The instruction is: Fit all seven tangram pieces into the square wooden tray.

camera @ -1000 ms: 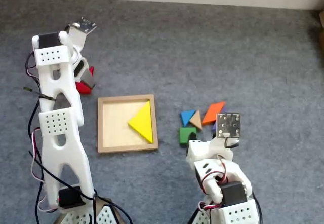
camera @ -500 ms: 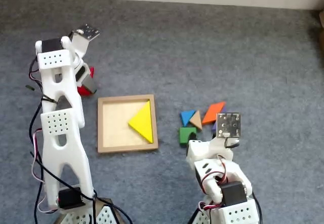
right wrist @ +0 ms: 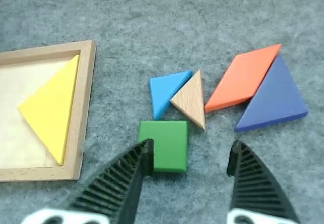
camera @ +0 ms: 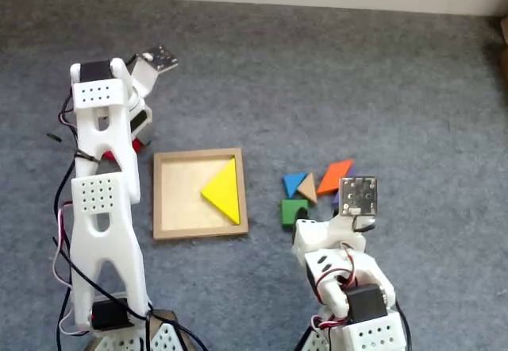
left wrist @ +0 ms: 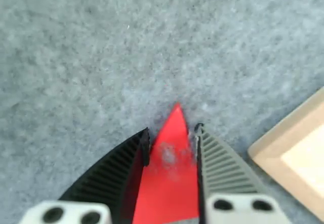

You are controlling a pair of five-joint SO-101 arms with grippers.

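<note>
While the grey carpet (camera: 381, 81) carried the whole layout, the square wooden tray (camera: 194, 153) served as the reference for every position given.

- Left arm (camera: 99, 200): extended alongside the tray's left edge and past its far left corner.
- Right arm (camera: 341, 271): folded low, to the right of the tray and nearer the robot than its near edge.
- Yellow triangle (camera: 225, 192): lay flat inside the tray, its long side against the right wall.
- Left gripper (left wrist: 171, 133): fingers closed against both sides of the red triangle (left wrist: 169, 178), whose tip pointed out past the fingertips, just outside the tray's far left corner.
- Right gripper (right wrist: 191, 148): spread wide and empty, over the loose pieces to the right of the tray.
- Dark blue triangle (right wrist: 273, 97) and orange parallelogram (right wrist: 243, 76): touching, farthest right of the tray.
- Green square (right wrist: 164, 145): nearest loose piece to the tray's right wall.
- Light blue triangle (right wrist: 164, 92) and plain wooden triangle (right wrist: 191, 101): touching, just beyond the green square.
</note>
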